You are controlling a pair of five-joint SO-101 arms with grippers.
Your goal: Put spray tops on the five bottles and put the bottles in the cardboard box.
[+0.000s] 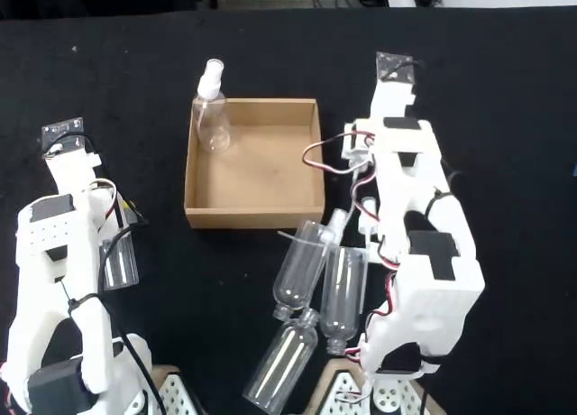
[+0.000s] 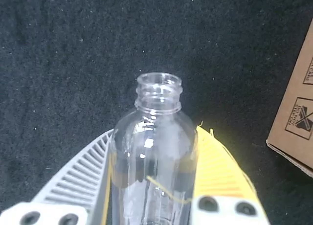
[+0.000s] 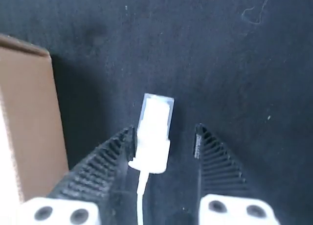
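On the table (image 1: 505,72), the cardboard box (image 1: 257,218) holds one capped bottle (image 1: 213,117); three uncapped bottles (image 1: 302,262) lie just outside. The left gripper (image 2: 155,151) clamps a fourth uncapped bottle (image 2: 157,95); the right gripper (image 3: 164,132) has its jaws apart around a spray top (image 3: 155,120).

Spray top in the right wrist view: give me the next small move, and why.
Probably shut the right gripper on the spray top: it lies between the open jaws, while the left gripper holds a bottle with a bare neck.
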